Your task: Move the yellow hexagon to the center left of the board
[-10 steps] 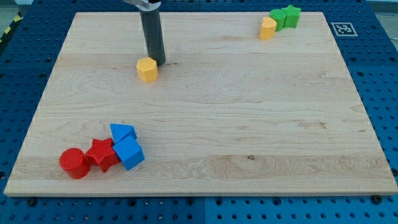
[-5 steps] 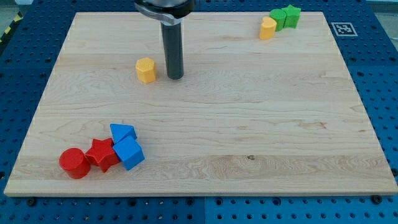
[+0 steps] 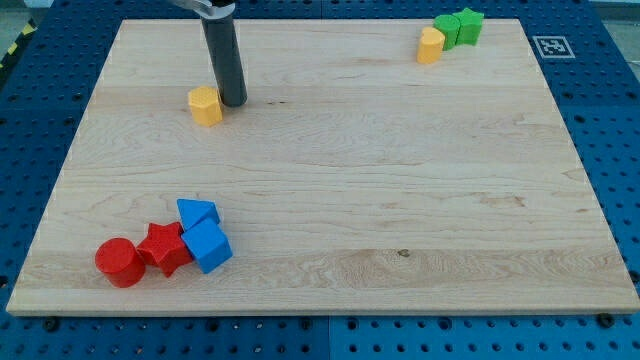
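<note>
yellow hexagon and tip side by side in the board's upper left

pale wooden board (image 3: 330,190) lies on a blue pegboard table (image 3: 30,150), filling most of the view. the yellow hexagon (image 3: 205,104) sits on the board in its upper left part, nearer the view's top than the middle of the left side. my tip (image 3: 233,102) rests just to the view's right of the hexagon, touching it or very nearly so; the dark rod rises from there toward the view's top edge, leaning slightly left. the arm carries no pincer, so there is nothing to call open or closed, only the plain rod end on the wood.

moving outward, the nearest other blocks are well apart, down in the lower left corner. a blue triangular block (image 3: 197,213) sits at the top of that cluster, with a blue cube (image 3: 208,247) just below it and touching it. a red star (image 3: 164,247) presses against the cube's left side, and a red cylinder (image 3: 120,262) stands just left of the star, at the cluster's far left.

far across the board, in the upper right corner, a second group stands in a short row. a yellow block (image 3: 430,45) with a rounded top is at the left end, a green cylinder (image 3: 448,29) is beside it, and a green star (image 3: 468,25) is at the right end, close to the board's top edge.

beyond the board's upper right corner a black-and-white marker tag (image 3: 553,46) lies on the table.
</note>
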